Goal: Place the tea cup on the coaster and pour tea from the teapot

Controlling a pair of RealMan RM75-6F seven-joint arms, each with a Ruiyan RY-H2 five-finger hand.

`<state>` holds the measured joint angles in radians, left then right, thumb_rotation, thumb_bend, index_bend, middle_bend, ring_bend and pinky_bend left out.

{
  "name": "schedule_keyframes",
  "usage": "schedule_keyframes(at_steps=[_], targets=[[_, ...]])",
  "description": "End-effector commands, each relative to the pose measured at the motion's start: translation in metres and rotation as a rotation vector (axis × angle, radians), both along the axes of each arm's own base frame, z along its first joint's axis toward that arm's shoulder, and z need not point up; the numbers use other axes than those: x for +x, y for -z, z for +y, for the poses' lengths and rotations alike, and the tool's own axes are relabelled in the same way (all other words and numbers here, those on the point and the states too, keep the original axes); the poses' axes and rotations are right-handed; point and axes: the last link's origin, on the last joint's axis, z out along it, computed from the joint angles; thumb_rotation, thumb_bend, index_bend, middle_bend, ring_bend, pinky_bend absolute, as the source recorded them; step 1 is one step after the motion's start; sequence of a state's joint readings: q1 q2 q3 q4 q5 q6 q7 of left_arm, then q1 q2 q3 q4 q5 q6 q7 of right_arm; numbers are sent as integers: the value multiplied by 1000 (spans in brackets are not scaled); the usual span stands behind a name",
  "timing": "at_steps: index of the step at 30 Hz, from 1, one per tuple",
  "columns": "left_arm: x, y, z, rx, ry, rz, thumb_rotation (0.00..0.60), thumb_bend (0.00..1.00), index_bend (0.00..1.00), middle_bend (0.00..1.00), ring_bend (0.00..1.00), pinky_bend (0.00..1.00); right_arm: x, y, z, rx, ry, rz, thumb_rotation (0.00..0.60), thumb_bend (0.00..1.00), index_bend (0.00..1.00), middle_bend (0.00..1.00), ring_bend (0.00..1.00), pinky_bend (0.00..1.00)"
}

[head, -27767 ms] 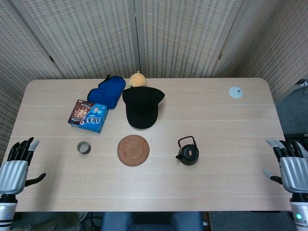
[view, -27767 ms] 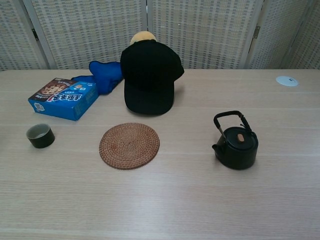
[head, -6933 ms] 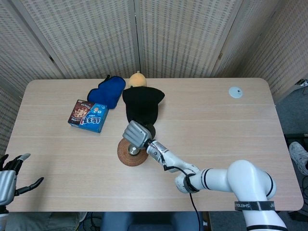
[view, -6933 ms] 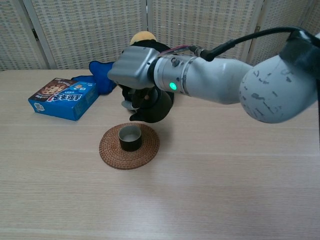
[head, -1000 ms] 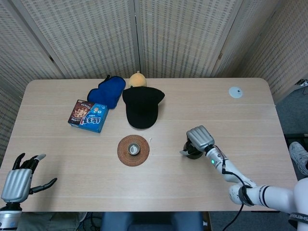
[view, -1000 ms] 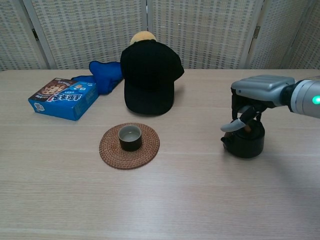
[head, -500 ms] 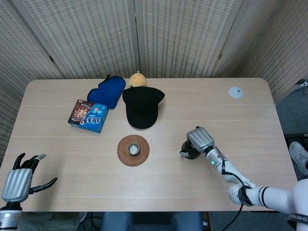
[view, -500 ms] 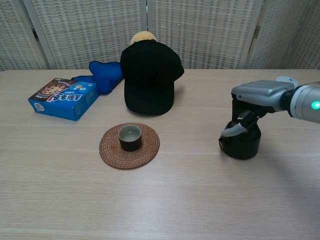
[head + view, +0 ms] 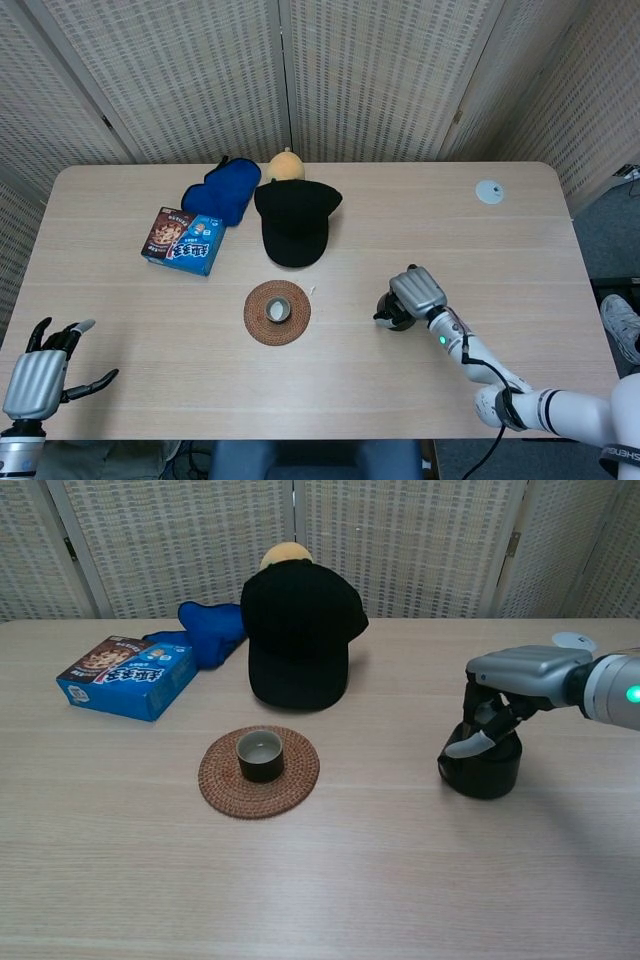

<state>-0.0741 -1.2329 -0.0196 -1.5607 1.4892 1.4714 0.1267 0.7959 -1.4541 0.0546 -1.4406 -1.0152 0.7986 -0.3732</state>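
Right hand on teapot, now shifted slightly leftward

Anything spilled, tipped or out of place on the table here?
Nothing stands out. The tea cup sits upright on the coaster, and the teapot stands upright under the right hand. No spill shows.

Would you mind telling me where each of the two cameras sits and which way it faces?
Head view: high above the near edge, looking steeply down on the whole table; shows left hand and right hand over the teapot.
Chest view: above the near edge, looking down at a slant across toward the screens; only the right hand and forearm show.
Shared: teapot, tea cup on the coaster, black cap, blue box.
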Motion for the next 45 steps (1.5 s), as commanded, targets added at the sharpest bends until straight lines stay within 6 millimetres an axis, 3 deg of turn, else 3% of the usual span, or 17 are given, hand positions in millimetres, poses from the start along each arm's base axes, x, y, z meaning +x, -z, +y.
schedule_keyframes(at_steps=[1, 7, 13, 22, 27, 31, 39, 45], targets=[[0, 0, 0, 0, 0, 0, 110, 62, 188, 232, 294, 39, 3, -4, 1, -6, 2, -22, 276, 0, 613, 531, 406, 239], [0, -1, 0, 2, 2, -1, 111, 62, 188, 232, 294, 39, 9, -14, 1, -24, 0, -64, 275, 0, 430, 395, 289, 222], [1, -2, 1, 5, 6, 1, 110, 63, 188, 233, 294, 39, 14, -29, 4, -56, -17, -74, 277, 0, 282, 248, 142, 137], [3, -4, 5, 8, 18, 2, 110, 62, 188, 232, 294, 39, 12, -52, 15, -164, -69, -65, 280, 0, 239, 195, 92, 108], [7, -5, 9, 17, 45, -6, 111, 62, 187, 232, 294, 39, -5, -86, 41, -288, -81, -61, 285, 0, 240, 195, 92, 108], [9, -5, 11, 21, 58, -12, 110, 62, 188, 232, 294, 39, -21, -107, 60, -353, -54, -63, 354, 0, 239, 195, 92, 108], [14, -3, 17, 30, 87, -22, 111, 62, 188, 232, 294, 39, -56, -149, 105, -492, 13, -73, 362, 0, 240, 195, 92, 108], [18, -2, 18, 29, 105, -22, 113, 62, 188, 233, 294, 39, -81, -167, 140, -557, 66, -60, 362, 0, 240, 226, 92, 107]])
